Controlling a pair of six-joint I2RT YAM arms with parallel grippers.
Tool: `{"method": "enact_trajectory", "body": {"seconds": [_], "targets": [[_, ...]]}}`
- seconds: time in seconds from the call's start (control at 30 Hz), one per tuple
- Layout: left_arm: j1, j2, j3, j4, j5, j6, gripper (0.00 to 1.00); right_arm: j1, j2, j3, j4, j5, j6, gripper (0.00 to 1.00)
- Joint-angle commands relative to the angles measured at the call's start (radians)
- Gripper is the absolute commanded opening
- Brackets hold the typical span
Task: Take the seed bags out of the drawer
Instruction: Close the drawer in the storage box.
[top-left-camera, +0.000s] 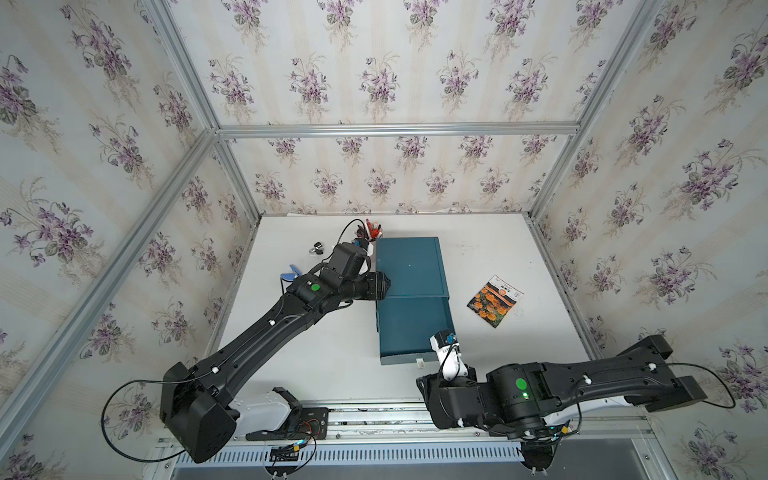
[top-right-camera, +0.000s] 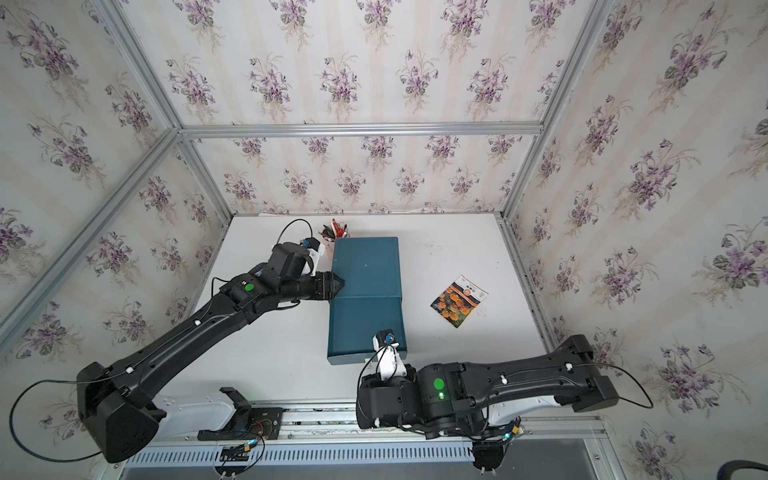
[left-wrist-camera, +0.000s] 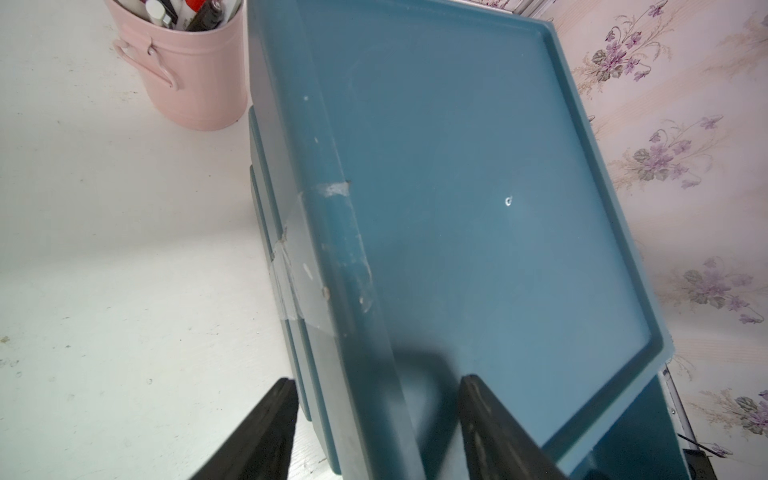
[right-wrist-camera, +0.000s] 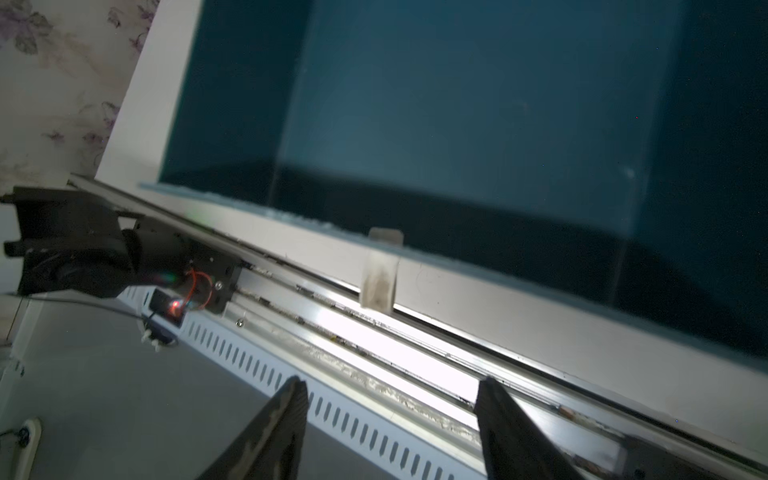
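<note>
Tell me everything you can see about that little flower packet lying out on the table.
The seed packet is a flat, glossy-looking rectangular pouch. Its front shows orange marigolds on dark foliage, with a pale band of print and a round orange emblem at one end. It lies face up and skewed on the white table, on the right arm's side of the blue drawer box and clearly apart from it. Only the table touches it.
</note>
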Motion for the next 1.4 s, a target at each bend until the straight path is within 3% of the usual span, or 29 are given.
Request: {"method": "enact_trajectory", "body": {"seconds": [0.0, 0.2, 0.6, 0.87, 1.17, 1.27, 1.37], "targets": [[0.002, 0.008, -0.01, -0.111, -0.032, 0.037, 0.65, -0.092, 0.018, -0.016, 0.205, -0.027, -0.13, 0.61], [0.001, 0.013, -0.023, -0.107, -0.015, 0.042, 0.63, -0.203, 0.119, 0.044, 0.283, -0.035, -0.259, 0.5], [0.002, -0.005, -0.06, -0.096, -0.007, 0.037, 0.56, -0.407, 0.196, 0.042, 0.441, -0.017, -0.364, 0.27], [0.001, -0.005, -0.061, -0.101, -0.002, 0.042, 0.56, -0.475, 0.252, 0.036, 0.533, 0.0, -0.404, 0.22], [0.001, -0.012, -0.036, -0.123, -0.024, 0.042, 0.58, -0.494, 0.27, 0.01, 0.565, 0.002, -0.406, 0.25], [0.001, -0.031, -0.024, -0.129, -0.023, 0.029, 0.62, -0.49, 0.254, 0.007, 0.576, -0.027, -0.416, 0.33], [0.001, -0.045, 0.001, -0.134, -0.012, 0.026, 0.64, -0.432, 0.199, -0.001, 0.559, 0.026, -0.415, 0.51]]}}
